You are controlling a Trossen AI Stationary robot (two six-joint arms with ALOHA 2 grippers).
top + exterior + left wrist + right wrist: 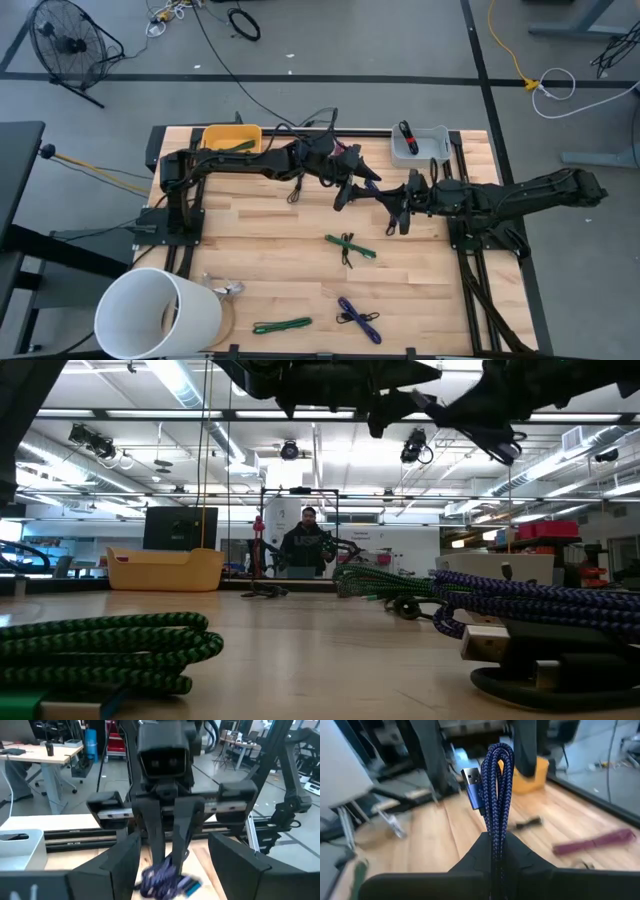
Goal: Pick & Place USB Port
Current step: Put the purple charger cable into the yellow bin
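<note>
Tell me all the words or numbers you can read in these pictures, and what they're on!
None can be read.
Signs on the far wall of the room: too small and blurred.
Blue cable in the right gripper, yellow bin, grey tray, white bucket: no writing shows.
</note>
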